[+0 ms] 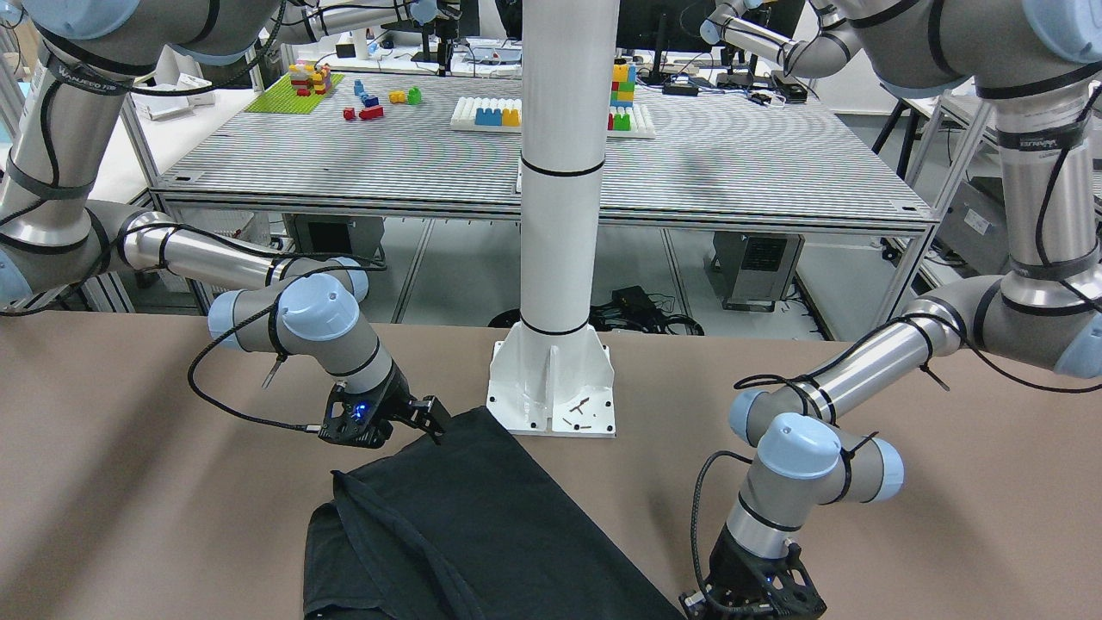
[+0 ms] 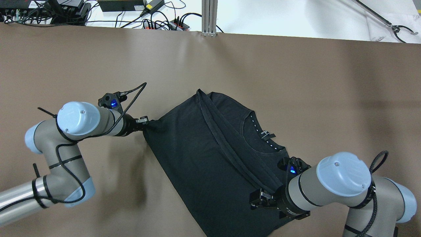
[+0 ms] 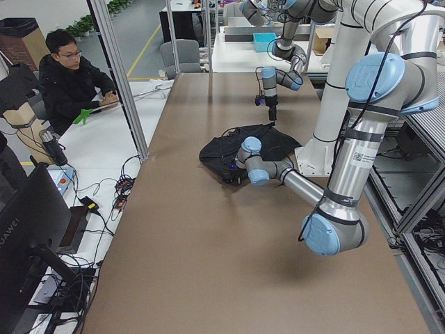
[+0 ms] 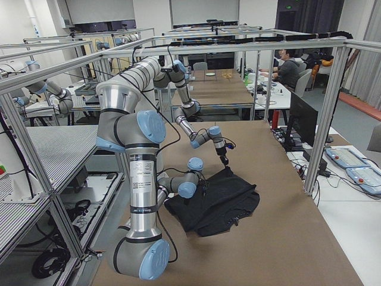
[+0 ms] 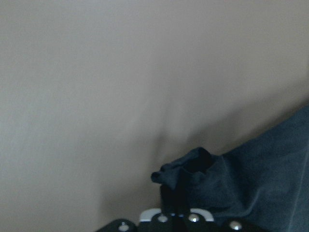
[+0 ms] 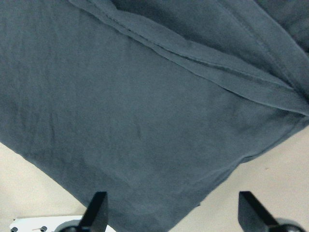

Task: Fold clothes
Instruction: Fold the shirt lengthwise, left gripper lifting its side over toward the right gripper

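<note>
You have the clothes [image 2: 197, 158] lying near the middle of the matte brown worktop [image 2: 296, 82], a little toward 5 o'clock in the overhead view. It is one thin, soft, plain black garment. One layer is folded over, and its hemmed edge runs as a raised diagonal ridge from 12 o'clock to 5 o'clock. At 3 o'clock you can see a curved neckline with a row of pale stitches and a small tag.

Your left end effector [image 2: 144, 122] is closed on the 9 o'clock corner, where the fabric bunches into a small crumpled knot. Your right end effector [image 6: 174, 198] sits at the 5 o'clock edge with its two flat fingers [image 6: 99, 210] spread wide apart, gripping nothing. The smooth cloth lies just beyond them.
</note>
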Action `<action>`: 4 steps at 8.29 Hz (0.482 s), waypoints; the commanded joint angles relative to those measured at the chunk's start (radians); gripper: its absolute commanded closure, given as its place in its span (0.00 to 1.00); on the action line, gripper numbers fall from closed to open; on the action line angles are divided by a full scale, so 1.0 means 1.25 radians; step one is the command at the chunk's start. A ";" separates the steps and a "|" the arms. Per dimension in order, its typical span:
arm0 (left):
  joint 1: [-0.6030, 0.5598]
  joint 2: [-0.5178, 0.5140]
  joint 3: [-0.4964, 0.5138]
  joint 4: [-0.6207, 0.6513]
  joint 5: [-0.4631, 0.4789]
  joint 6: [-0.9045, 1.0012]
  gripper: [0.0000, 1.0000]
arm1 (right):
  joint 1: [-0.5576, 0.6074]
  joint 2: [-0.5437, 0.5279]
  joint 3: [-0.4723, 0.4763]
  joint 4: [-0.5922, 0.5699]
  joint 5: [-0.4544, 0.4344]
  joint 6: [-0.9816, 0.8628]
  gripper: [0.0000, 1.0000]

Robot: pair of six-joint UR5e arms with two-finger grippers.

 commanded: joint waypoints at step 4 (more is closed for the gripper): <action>-0.170 -0.524 0.642 -0.014 -0.046 0.095 1.00 | 0.024 0.001 -0.001 0.000 -0.009 0.000 0.05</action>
